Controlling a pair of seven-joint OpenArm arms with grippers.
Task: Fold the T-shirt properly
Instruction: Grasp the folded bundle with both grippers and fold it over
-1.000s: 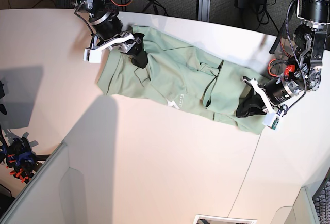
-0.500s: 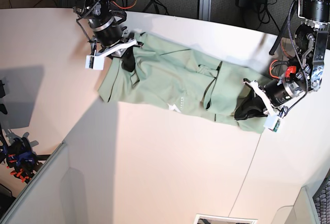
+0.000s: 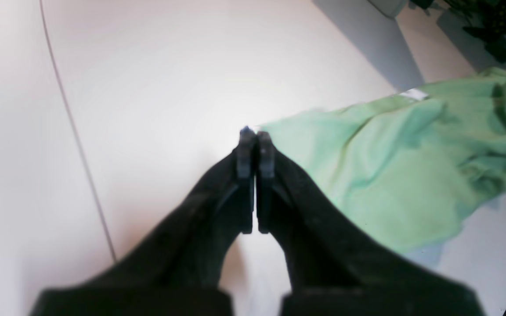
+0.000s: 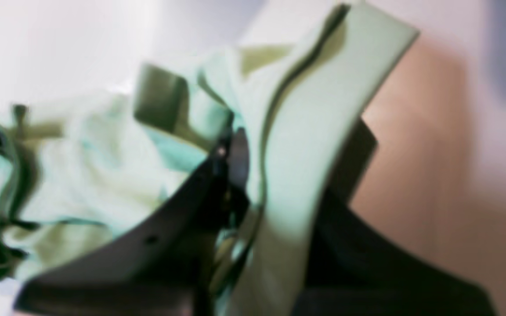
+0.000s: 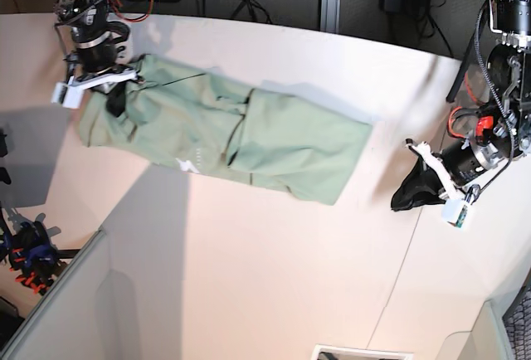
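Base view: one pale sage-green cloth T-shirt (image 5: 241, 140) lies stretched along the far-left part of the one white bench (image 5: 249, 277). The right gripper (image 5: 116, 99) clenches its far-left end; the left gripper (image 5: 406, 198), clenched empty, rests apart from the shirt near the right edge.

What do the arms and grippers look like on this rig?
Both arms are black, with silver-banded joints and loose red and black cables. The left gripper has matte black fingers that curve in from a wide base to flat, narrow tips. The right gripper has the same black fingers. In the base view each wrist carries a white bracket.
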